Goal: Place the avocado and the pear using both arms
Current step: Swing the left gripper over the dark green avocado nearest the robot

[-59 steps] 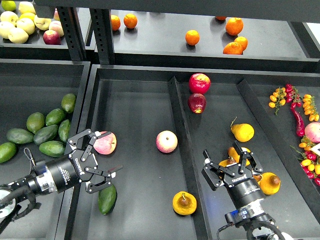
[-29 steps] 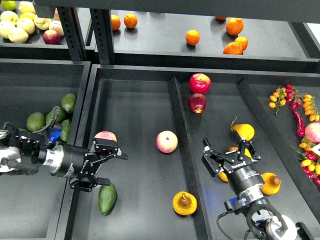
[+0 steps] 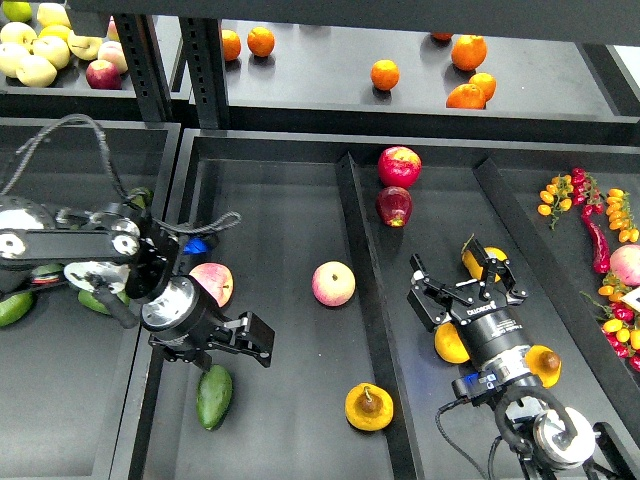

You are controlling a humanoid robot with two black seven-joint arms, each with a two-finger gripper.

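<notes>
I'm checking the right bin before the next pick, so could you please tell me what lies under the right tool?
Under the right tool lie three yellow-orange pears: one at its upper side, one at its lower left, another beside the wrist. All are partly covered, so any contact cannot be seen.

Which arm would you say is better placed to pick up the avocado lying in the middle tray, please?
The left. Its gripper hangs open just above the avocado, while the right gripper is across the divider among the pears in the neighbouring tray.
</notes>
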